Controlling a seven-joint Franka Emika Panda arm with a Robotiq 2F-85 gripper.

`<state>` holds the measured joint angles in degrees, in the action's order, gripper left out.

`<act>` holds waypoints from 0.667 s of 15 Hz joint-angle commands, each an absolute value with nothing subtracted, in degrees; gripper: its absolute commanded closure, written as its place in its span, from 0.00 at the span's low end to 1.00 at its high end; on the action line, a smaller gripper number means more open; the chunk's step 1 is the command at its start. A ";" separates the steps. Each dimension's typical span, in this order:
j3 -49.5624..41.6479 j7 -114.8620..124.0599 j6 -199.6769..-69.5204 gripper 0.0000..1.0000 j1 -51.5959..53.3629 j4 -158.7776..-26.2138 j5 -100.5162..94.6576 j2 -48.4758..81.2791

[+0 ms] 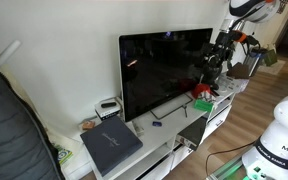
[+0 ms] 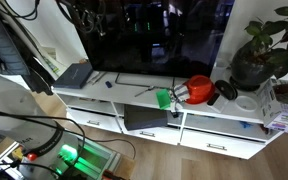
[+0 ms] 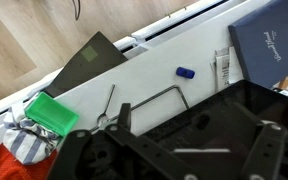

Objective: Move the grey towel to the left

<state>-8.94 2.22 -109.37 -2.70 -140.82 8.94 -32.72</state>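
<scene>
1. As I judge it, the task has not begun. The grey towel (image 3: 29,145) lies bunched and untouched on the white TV stand (image 3: 154,70), and nothing holds it.
2. In the wrist view the towel sits at about 8 o'clock in the frame. It is pressed against a red object (image 3: 2,165) at its 7 o'clock, and a green box (image 3: 49,112) is just beside it at its 1 o'clock.
3. Everything is still left to do: bring the arm down to the towel, pinch a fold, carry or drag it leftward along the stand, and let go.
4. In an exterior view the gripper (image 1: 220,58) hangs in front of the TV (image 1: 164,70), near the screen's 3 o'clock edge. It is well above the towel, at roughly the towel's 1 o'clock, and it touches nothing I can see.
5. The fingers are spread fully open. They are small and dark in the exterior views, and the lower part of the wrist view shows the black gripper. I see nothing held between them.
</scene>
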 commanded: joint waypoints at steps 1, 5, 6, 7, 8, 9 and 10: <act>-7.70 3.35 -110.53 0.00 -4.48 -139.65 9.52 -30.60; -7.39 12.13 -117.34 0.00 -7.89 -137.30 9.43 -22.21; -7.59 13.93 -119.02 0.00 -8.59 -136.68 9.52 -19.50; -7.74 15.72 -120.15 0.00 -9.19 -136.02 9.63 -16.83; -7.90 17.56 -122.12 0.00 -9.84 -135.51 9.67 -14.06; -8.05 19.54 -123.64 0.00 -10.30 -134.75 9.92 -11.30; -8.35 21.14 -125.39 0.00 -10.72 -133.75 10.07 -8.33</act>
